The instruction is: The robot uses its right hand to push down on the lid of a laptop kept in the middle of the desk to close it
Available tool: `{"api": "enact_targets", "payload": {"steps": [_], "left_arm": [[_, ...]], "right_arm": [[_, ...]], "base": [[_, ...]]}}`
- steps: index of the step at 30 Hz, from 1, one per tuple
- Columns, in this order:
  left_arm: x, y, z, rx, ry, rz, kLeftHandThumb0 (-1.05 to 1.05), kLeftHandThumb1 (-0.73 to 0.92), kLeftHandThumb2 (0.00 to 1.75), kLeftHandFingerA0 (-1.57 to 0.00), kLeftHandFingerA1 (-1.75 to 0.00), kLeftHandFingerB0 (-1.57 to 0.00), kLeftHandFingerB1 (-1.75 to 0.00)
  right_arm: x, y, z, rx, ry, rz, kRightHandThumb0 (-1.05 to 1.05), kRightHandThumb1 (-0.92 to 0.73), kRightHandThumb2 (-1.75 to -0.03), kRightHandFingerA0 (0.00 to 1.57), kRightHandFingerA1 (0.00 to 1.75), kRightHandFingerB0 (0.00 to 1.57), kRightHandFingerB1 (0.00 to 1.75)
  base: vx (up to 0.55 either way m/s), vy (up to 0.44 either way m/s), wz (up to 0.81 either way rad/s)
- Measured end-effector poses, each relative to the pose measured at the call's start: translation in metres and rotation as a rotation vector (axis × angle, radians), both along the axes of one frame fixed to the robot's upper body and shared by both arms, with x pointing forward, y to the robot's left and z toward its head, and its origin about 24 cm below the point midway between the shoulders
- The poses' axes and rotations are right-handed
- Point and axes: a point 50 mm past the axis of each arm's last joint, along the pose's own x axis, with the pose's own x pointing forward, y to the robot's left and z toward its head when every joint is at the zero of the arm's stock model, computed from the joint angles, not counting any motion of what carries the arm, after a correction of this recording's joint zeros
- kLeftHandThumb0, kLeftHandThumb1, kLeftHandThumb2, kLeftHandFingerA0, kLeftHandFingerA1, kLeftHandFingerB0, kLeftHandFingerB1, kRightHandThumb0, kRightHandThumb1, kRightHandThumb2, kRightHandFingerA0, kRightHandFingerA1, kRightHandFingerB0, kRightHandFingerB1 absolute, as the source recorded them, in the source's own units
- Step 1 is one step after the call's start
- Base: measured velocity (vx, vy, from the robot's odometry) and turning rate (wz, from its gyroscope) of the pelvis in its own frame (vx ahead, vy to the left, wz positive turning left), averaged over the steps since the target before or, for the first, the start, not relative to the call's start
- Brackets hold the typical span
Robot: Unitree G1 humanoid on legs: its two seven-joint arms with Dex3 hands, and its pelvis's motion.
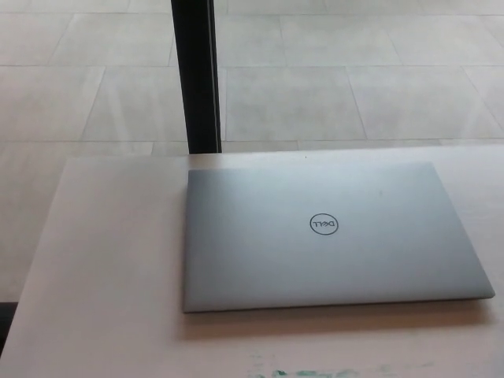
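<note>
Laptop — a flat silver-grey metal one (331, 236) with a round logo — lies shut in the middle of the pale counter (102, 268), lid fully down. Neither hand shows, so their state is unknowable. Nothing left to press, I'd say — any further push should be light.

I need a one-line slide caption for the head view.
Closed silver laptop lying flat on the pale desk; no robot hand visible.

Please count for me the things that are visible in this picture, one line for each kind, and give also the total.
Laptop, silver, lid closed flat: 1
Desk, light coloured: 1
Black post behind the desk: 1
Robot hands in view: 0
Total: 3
</note>
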Motion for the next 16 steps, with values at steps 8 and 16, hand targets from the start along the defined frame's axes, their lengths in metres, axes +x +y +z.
{"api": "enact_targets", "payload": {"steps": [8,16], "left_arm": [[-0.002,0.0,0.001,0.003,-0.001,0.0,-1.04,0.79,0.65,-0.34,-0.77,-0.43,-0.6],[-0.004,0.0,-0.001,-0.003,0.003,0.002,-1.04,0.79,0.65,-0.36,-0.74,-0.42,-0.56]], "right_arm": [[-0.032,-0.047,0.003,0.186,-0.104,-0.176,-0.93,-0.78,-1.2,0.26,0.7,0.3,0.59],[-0.072,-0.091,-0.006,0.338,-0.19,-0.376,-0.9,-0.92,-0.75,0.2,0.9,0.2,0.62]], "base": [[0.0,0.0,0.0],[0.0,0.0,0.0]]}}
